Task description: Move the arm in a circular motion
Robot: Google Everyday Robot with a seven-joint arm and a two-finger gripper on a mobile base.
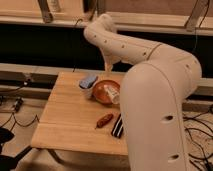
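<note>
**Cream-white robot arm (pixel 160 105) bends over a wooden tabletop (pixel 65 120), its pincer (pixel 108 65) pointing down near the far edge.**

From left: dark cables (pixel 15 106) lie on the floor beside the tabletop. A small pale cup with a blue top (pixel 88 83) stands toward the far edge, just beside an orange-brown bowl (pixel 102 93) holding a white object (pixel 114 95). The pincer hangs just behind cup and bowl; whether it is spread or pressed together cannot be told. Nearer the front lie a reddish-brown oblong item (pixel 104 120) and, just to its right, a dark striped packet (pixel 117 126) partly hidden by the arm. The arm fills the right foreground, reaches left to a high bend, then drops to the pincer.
</note>
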